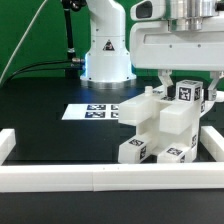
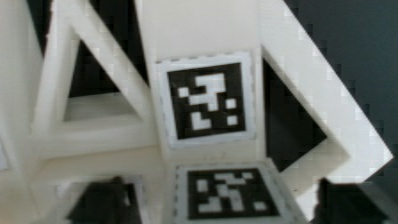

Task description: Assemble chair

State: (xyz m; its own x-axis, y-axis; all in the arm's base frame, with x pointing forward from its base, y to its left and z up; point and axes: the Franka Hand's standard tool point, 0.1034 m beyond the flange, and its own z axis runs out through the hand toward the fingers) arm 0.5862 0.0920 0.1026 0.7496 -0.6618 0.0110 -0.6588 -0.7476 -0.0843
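Note:
The chair (image 1: 150, 125) is a partly joined cluster of white blocky parts with black-and-white tags, standing at the exterior view's right on the black table. My gripper (image 1: 188, 86) hangs over its upper right end, with a finger on either side of a tagged upright piece (image 1: 187, 93). In the wrist view the gripper (image 2: 221, 200) straddles that piece (image 2: 205, 100). The dark fingertips (image 2: 111, 198) stand apart from its sides, so the jaws are open. The slanted white frame bars of the chair (image 2: 80, 110) lie beside it.
The marker board (image 1: 92, 111) lies flat on the table in front of the robot base (image 1: 106, 62). A low white border wall (image 1: 100, 178) runs along the front and up both sides. A black cable trails at the back left.

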